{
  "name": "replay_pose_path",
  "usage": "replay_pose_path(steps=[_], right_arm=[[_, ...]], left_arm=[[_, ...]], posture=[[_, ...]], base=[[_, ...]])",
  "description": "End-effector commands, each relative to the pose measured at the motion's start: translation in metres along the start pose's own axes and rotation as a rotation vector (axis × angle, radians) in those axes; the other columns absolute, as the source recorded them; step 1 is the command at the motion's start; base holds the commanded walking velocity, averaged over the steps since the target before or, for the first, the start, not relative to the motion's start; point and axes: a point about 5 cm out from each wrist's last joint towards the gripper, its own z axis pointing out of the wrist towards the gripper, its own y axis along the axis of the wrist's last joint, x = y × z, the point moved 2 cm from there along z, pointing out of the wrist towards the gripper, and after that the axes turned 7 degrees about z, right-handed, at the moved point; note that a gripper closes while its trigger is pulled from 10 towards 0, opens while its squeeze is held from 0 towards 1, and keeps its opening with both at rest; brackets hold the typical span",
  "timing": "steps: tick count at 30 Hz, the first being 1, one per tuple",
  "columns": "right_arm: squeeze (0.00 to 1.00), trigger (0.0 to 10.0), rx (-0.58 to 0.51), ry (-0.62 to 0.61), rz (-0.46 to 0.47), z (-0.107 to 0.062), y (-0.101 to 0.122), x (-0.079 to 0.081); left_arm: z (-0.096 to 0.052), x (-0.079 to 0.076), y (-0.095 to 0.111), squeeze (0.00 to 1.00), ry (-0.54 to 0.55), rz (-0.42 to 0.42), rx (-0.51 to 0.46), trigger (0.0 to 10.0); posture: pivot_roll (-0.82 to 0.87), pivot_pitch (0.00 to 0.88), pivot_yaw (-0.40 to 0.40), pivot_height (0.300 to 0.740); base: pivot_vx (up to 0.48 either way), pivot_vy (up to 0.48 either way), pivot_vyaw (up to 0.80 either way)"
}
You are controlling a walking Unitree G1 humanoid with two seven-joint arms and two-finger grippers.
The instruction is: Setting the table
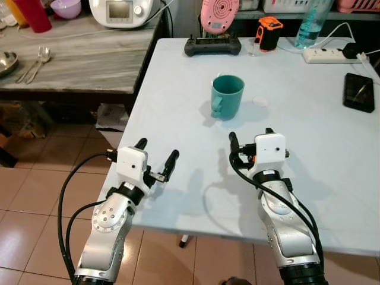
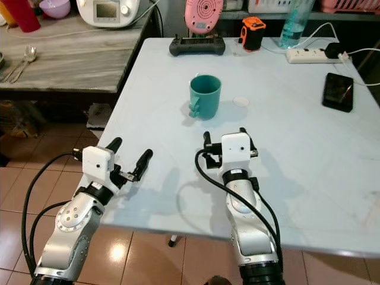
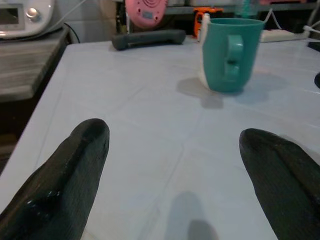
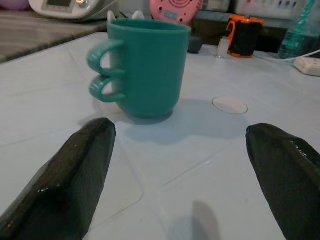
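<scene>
The green cup [image 1: 227,96] stands alone in the middle of the white table [image 1: 178,119], both the left gripper [image 1: 157,155] and the right gripper [image 1: 251,138] are spread wide and hold nothing, and the spoons [image 1: 35,62] wait at the upper left, so setting looks barely begun.

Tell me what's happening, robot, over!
Both tools open: left tool, right tool facing teal mug. Mug upright on white table, untouched. Path clear.

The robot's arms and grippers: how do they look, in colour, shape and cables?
Both arms are silver metal with rounded joints. Each ends in a white box-shaped wrist block carrying two long black fingers: the left gripper and the right gripper. Black cables loop along each arm. The right block shows a small orange part.
</scene>
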Motion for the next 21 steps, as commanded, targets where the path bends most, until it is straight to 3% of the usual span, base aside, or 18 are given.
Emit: replay_pose_path(steps=[1,11,21], right_arm=[[0.00,10.0,0.001,0.000,-0.005,0.000,-0.001,-0.001],[0.00,10.0,0.007,0.007,0.002,-0.001,-0.003,0.003],[0.00,10.0,-0.006,-0.039,-0.039,0.008,-0.002,0.004]], left_arm=[[-0.005,0.001,-0.005,0.00,-0.001,0.003,0.019,10.0],[-0.008,0.002,-0.008,0.00,-0.003,0.005,0.026,10.0],[-0.014,-0.009,-0.009,0.00,-0.116,0.001,0.020,10.0]], posture=[[-0.13,0.151,0.072,0.740],[-0.12,0.153,0.072,0.740],[-0.12,0.169,0.075,0.740]], base=[[0.000,0.000,0.00],[0.000,0.000,0.00],[0.000,0.000,0.00]])
